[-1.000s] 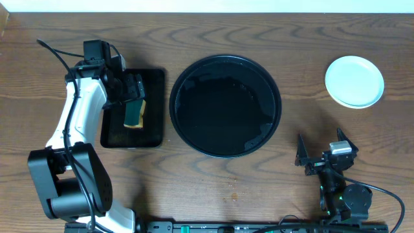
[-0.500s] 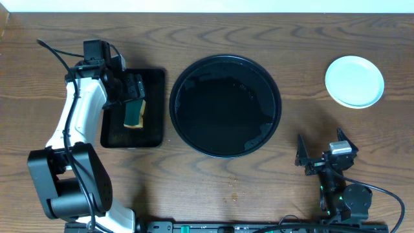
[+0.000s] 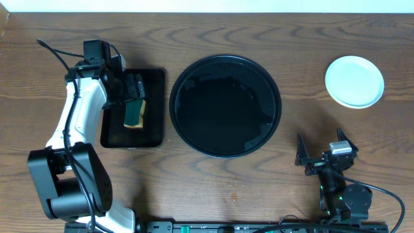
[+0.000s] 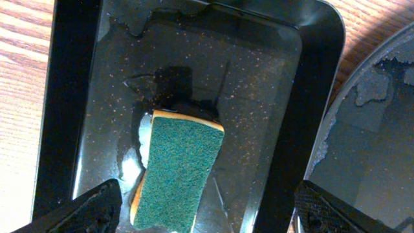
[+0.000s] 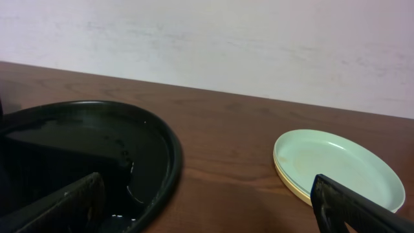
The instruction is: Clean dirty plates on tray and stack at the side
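The round black tray (image 3: 225, 105) lies mid-table with no plate on it; its wet floor shows streaks (image 5: 84, 155). The plates (image 3: 354, 81) sit stacked on the wood at the far right, pale blue on top with a pale yellow rim beneath (image 5: 336, 165). My left gripper (image 3: 132, 90) hangs open above a green-and-yellow sponge (image 4: 178, 168), which lies loose in the small rectangular tray (image 4: 259, 97); the jaws stand wide on either side of it (image 4: 210, 210). My right gripper (image 3: 321, 144) rests open near the front right, between the round tray and the plates (image 5: 207, 210), touching nothing.
The small rectangular black tray (image 3: 152, 123) sits just left of the round tray, almost touching it, and is wet inside. The round tray's rim (image 4: 381, 116) shows at the right of the left wrist view. A pale wall stands behind the table.
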Robot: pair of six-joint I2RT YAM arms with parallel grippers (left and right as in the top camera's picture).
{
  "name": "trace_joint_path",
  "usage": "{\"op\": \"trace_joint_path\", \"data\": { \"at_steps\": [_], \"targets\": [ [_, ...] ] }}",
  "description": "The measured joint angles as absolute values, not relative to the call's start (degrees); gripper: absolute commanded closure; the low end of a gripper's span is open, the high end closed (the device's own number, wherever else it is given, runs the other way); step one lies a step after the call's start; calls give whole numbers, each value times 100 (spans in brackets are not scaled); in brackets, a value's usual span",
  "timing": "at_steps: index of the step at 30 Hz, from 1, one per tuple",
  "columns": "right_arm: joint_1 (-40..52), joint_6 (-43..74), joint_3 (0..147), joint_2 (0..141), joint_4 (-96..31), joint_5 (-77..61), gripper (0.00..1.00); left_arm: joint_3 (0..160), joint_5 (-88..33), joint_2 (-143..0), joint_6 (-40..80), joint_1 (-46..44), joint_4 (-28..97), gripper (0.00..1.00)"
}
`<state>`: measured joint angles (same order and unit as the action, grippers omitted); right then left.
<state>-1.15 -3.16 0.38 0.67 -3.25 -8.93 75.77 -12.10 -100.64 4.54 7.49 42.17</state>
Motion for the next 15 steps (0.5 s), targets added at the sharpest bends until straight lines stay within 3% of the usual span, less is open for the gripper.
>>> {"op": "trace_joint_path", "data": {
  "at_steps": [9, 15],
  "targets": [
    [-115, -316, 38, 67, -325, -893, 1, 7570, -1210, -10005, 454, 749, 4226, 14],
    [-115, -316, 38, 67, -325, -893, 1, 7524, -1205, -9072, 454, 731, 4241, 14]
  ]
}}
